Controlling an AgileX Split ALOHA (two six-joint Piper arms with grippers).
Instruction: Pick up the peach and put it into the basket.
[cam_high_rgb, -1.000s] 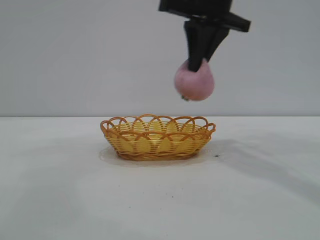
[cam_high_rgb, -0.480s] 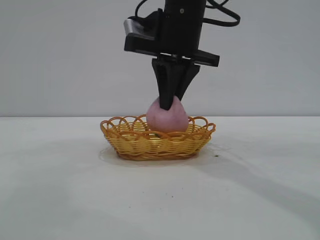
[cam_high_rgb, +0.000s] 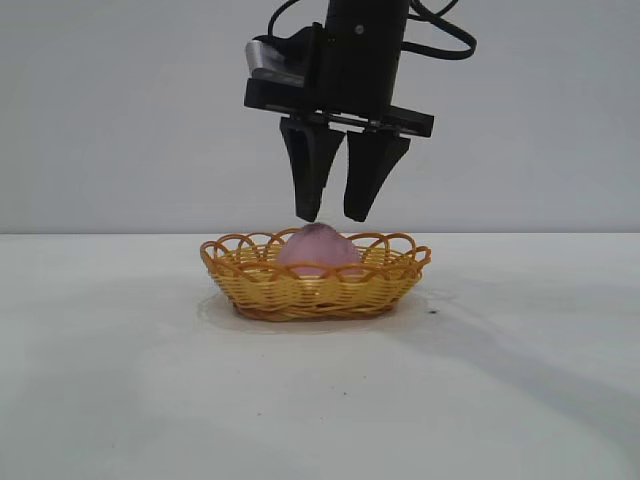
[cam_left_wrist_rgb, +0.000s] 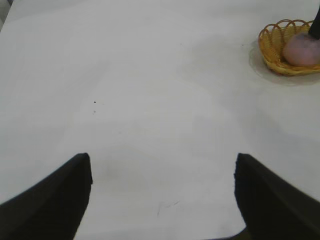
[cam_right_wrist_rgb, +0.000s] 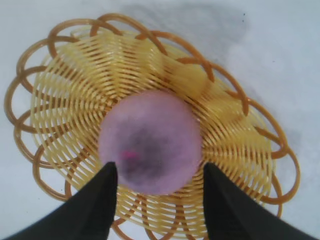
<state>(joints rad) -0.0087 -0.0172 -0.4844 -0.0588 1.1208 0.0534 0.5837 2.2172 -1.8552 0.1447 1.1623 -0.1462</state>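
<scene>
1. Peach lies in the basket, just under the right gripper, whose parted fingers hang above it, holding nothing
2. Right wrist view shows the fruit centred on the weave; the exterior view shows only its top over the rim
3. Left gripper, fingers wide, hovers over bare table, well apart from the basket

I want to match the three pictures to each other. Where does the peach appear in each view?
Exterior view: the peach lies in the basket, centre of picture, below the right gripper with its fingers apart.
Left wrist view: far upper right corner, inside the basket.
Right wrist view: centre, between the fingers.
Shared landmark: the basket's scalloped rim.
</scene>
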